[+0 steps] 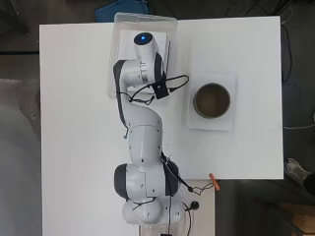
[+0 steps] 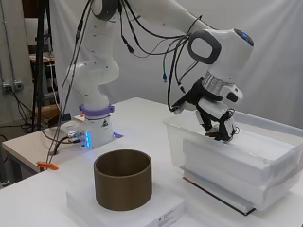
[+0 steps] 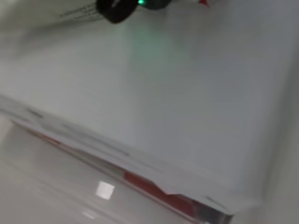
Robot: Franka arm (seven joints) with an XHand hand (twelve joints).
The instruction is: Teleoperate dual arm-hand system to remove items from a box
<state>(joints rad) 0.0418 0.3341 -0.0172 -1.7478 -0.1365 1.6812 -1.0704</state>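
A white table (image 2: pixel 142 118) stood before a pale curtain, its top smooth and matte, and the side view read from left to right as follows. At the far left the white arm (image 2: pixel 94 80) rose from its base at the table's edge, glossy and rounded, with black cables looping off it. Next came a short brown cylinder (image 2: pixel 123 185), open at the top and dull like cardboard or metal, standing on a flat white slab (image 2: pixel 142 210). Right of that sat the clear plastic box (image 2: pixel 246 184), thin-walled and rectangular, with a stack of flat white items (image 2: pixel 227 163) filling much of it and a dark red edge showing under the stack. The hand (image 2: pixel 218 124), black and white, hung just over the near end of the box with its fingers curled downward toward the top of the stack; whether they pinched anything I could not tell, and no item showed lifted free. The wrist view showed dark fingertips and some print at the top, and a broad smooth white surface very close, with layered edges below it. My judgement is that this was the reach-in step, with nothing yet removed. The next move would call for getting fingertips under the edge of a flat, slippery top item.
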